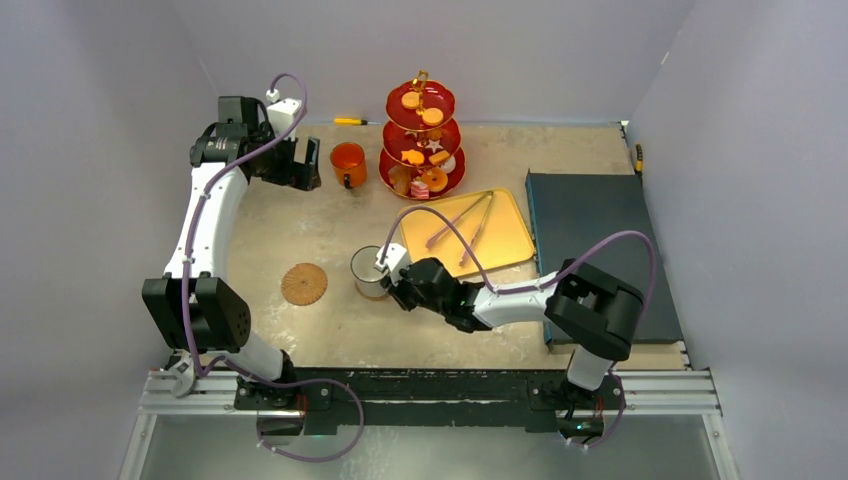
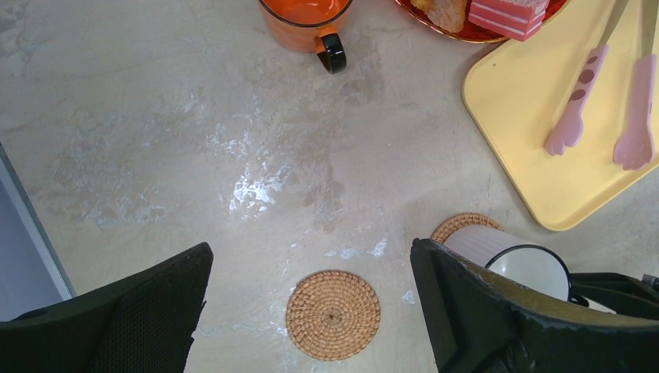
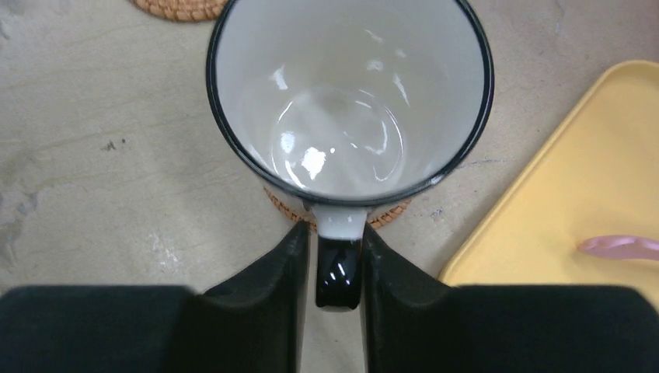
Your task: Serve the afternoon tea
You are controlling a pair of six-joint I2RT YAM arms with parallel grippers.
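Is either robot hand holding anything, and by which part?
The right gripper pinches the white mug by its black handle; the left gripper holds nothing.

The top view looks down and forward from above and behind the near edge, far enough off to take in the whole tabletop [image 1: 300, 220]. The left wrist view hangs high over the far left part, looking down past the left hand [image 2: 311, 249]. The right wrist view sits close over the white mug [image 3: 350, 101], looking straight into it. All three share that mug, the yellow tray [image 3: 575, 194] and the loose coaster [image 2: 332, 314].
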